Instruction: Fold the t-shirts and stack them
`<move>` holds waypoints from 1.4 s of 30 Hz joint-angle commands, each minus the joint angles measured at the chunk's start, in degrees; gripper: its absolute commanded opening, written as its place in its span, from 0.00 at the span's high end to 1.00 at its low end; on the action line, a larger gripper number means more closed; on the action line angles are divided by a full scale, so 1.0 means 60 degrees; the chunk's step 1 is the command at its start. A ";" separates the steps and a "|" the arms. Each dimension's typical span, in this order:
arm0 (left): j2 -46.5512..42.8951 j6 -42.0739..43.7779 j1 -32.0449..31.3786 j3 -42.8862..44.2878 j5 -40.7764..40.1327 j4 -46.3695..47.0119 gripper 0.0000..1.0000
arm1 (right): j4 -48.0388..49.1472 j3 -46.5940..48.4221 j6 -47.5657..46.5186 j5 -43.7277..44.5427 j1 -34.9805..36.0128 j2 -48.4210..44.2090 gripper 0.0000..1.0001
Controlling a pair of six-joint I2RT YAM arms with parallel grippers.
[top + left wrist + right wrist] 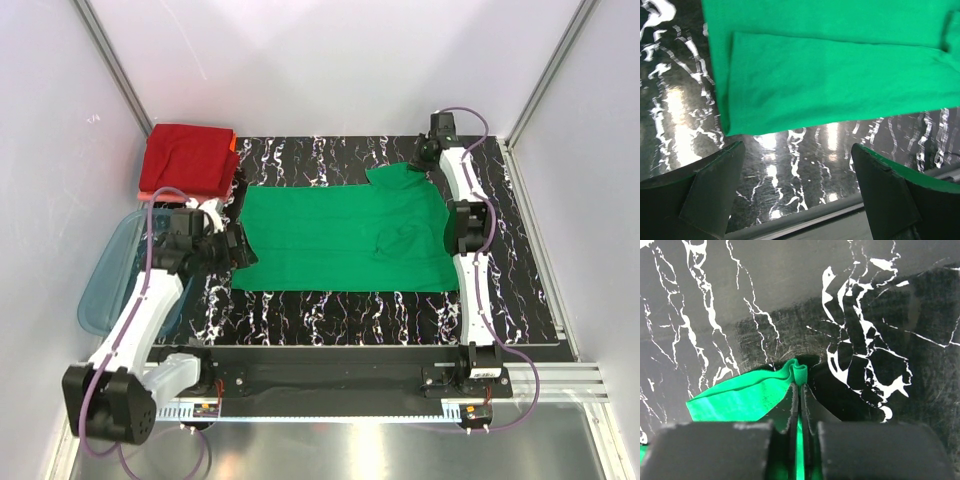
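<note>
The bright green t-shirt [340,237] lies spread on the black marbled mat, its near left edge folded over, as the left wrist view [830,75] shows. My right gripper [424,157] is shut on a pinch of the green shirt's far right corner [799,371], low over the mat. My left gripper [238,250] is open and empty at the shirt's left edge, fingertips [715,185] well above the cloth. A dark red folded shirt [187,158] lies at the far left corner, with a salmon-pink edge [233,145] showing beneath it.
A translucent blue tub [108,270] stands off the mat's left side, partly under my left arm. White walls close in the back and both sides. A metal rail [540,375] runs along the mat's near edge.
</note>
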 commanded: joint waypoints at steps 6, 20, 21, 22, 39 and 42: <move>0.2568 -0.1063 -0.0022 0.1852 -0.2111 0.1144 0.14 | 0.0357 -0.1107 0.0464 -0.0123 -0.0187 -0.0265 1.00; 1.1021 -0.1622 -0.0066 1.0303 -0.3902 0.0853 0.32 | 0.2527 -0.4597 0.0422 -0.1016 -0.0202 -0.2273 1.00; 1.1517 -0.1520 -0.0066 1.0901 -0.3989 0.0823 0.33 | 0.2513 -0.4568 0.0364 -0.1176 -0.0202 -0.2244 1.00; 1.1740 -0.1461 -0.0066 1.1168 -0.4063 0.0793 0.33 | 0.2527 -0.4553 0.0364 -0.1206 -0.0202 -0.2244 1.00; 1.3442 -0.1563 -0.0095 1.2344 -0.4020 0.0559 0.42 | 0.2659 -0.4699 0.0334 -0.1602 -0.0246 -0.2288 1.00; 1.3383 -0.1636 -0.0095 1.2183 -0.3990 0.0515 0.45 | 0.2688 -0.4699 0.0393 -0.1704 -0.0260 -0.2288 1.00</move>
